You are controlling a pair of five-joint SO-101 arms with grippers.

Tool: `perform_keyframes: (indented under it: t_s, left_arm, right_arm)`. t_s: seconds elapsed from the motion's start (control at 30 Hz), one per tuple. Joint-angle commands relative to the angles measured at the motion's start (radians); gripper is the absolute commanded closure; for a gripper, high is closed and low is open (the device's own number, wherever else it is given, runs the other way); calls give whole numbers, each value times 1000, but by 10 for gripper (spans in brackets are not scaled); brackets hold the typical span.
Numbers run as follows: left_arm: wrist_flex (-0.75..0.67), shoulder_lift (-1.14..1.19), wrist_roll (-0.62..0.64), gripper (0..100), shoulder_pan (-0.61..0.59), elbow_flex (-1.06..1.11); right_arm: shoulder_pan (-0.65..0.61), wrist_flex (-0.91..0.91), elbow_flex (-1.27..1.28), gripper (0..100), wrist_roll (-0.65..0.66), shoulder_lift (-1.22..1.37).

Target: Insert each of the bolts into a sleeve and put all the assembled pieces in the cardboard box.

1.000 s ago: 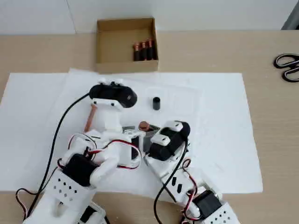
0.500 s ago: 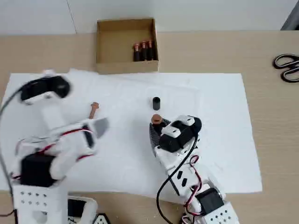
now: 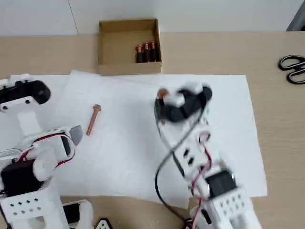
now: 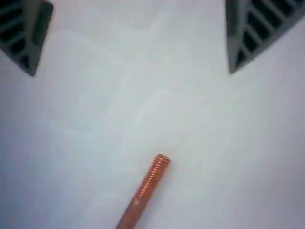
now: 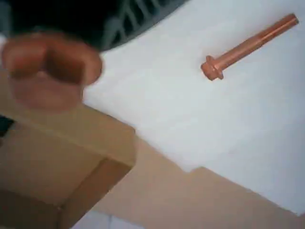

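Three assembled pieces (image 3: 147, 52) lie in the cardboard box (image 3: 110, 45). The right gripper (image 3: 162, 101), clamped on a bolt (image 3: 163, 93) (whether sleeved, I cannot tell), has swung toward the box beyond it. The left gripper (image 4: 131, 71), spread wide, has backed off, leaving a loose bolt (image 3: 93, 119) just ahead, likely next.

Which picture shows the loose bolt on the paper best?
The right wrist view: the loose bolt shows big and whole, head to tip. The high view has the bolt whole but small; the left wrist view catches its threaded end.
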Motion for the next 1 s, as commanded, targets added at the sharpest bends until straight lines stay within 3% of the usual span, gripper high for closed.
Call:
perform_keyframes:
  t_s: [0.0, 0.17, 0.33, 0.47, 0.97]
  left_arm:
    - [18, -14, -9, 757, -12, -36]
    - [25, -14, -11, 757, -37, -38]
    - [25, -14, -107, 757, -44, -38]
    - [25, -14, -114, 757, -44, -38]
    - [25, -14, -114, 757, -44, -38]
  right_arm:
    - [56, -91, -285, 995, 14, 292]
    - [102, -222, -583, 995, 11, 687]
    - [96, -410, -882, 995, 11, 1059]
    - [77, -564, -1105, 995, 12, 1328]
    - [13, -607, -1757, 994, 6, 2072]
